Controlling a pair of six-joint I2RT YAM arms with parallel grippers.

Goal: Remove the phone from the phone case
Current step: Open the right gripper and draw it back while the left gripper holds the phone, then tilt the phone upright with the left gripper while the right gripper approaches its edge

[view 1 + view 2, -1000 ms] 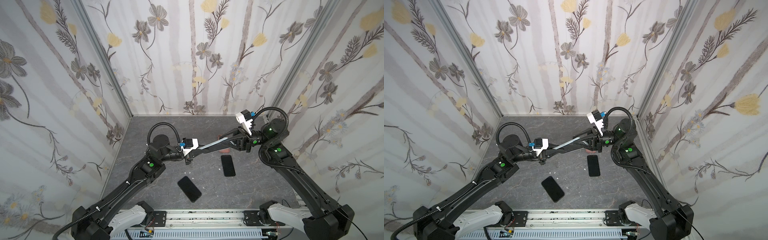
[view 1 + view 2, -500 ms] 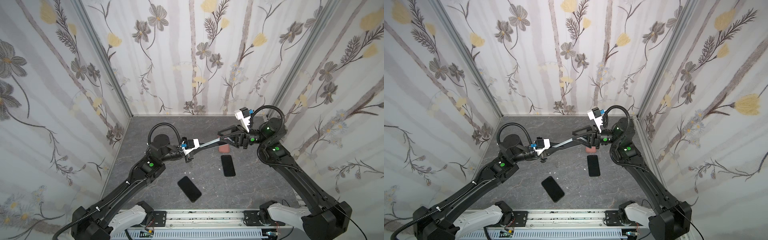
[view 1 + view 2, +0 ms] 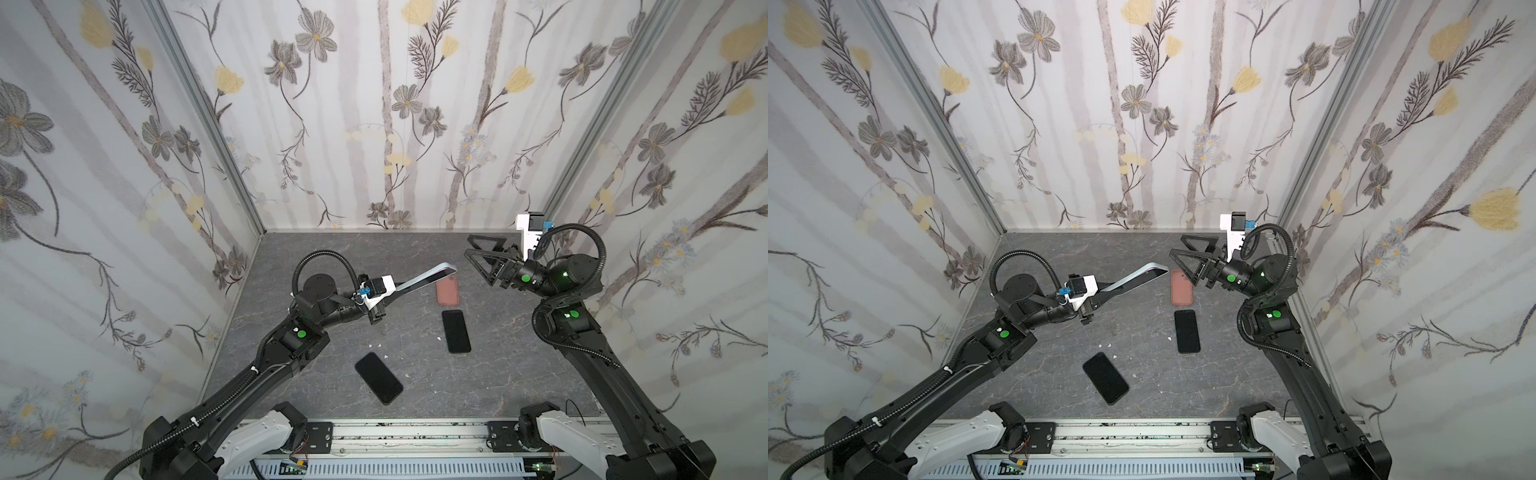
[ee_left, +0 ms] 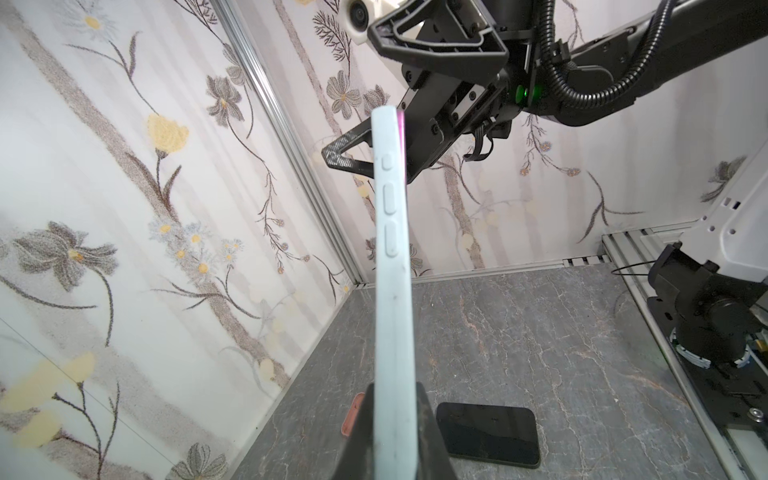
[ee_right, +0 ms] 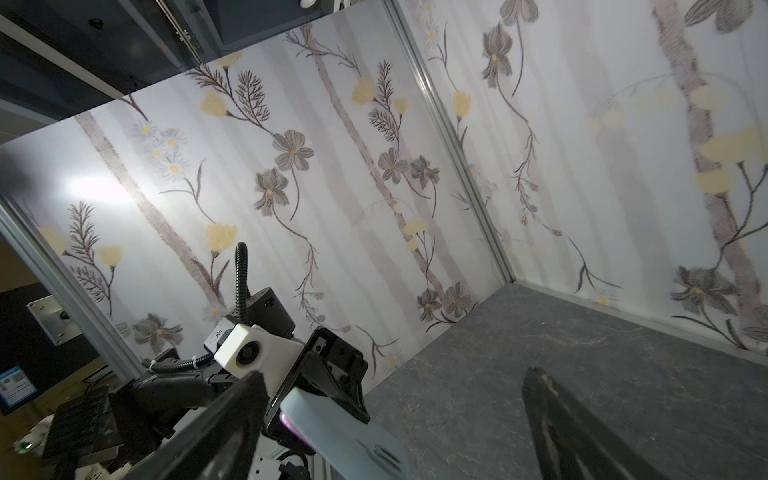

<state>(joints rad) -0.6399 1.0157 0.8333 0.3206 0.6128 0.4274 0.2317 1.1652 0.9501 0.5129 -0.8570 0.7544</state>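
I see the left gripper [image 3: 384,291] pinching the pale-blue cased phone [image 3: 428,275] mid-frame, off the table [image 3: 519,374]. The right gripper [image 3: 471,246] is spread wide, just clear of its far end. Only the left wrist view shows me its side buttons [image 4: 390,199]. Only the top views show the black phone [image 3: 378,377] low centre and the whole salmon case [image 3: 448,289].

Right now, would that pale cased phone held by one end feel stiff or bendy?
Probably stiff: the cased phone juts straight from the left gripper, no sag. Its matte surface likely resists slipping.
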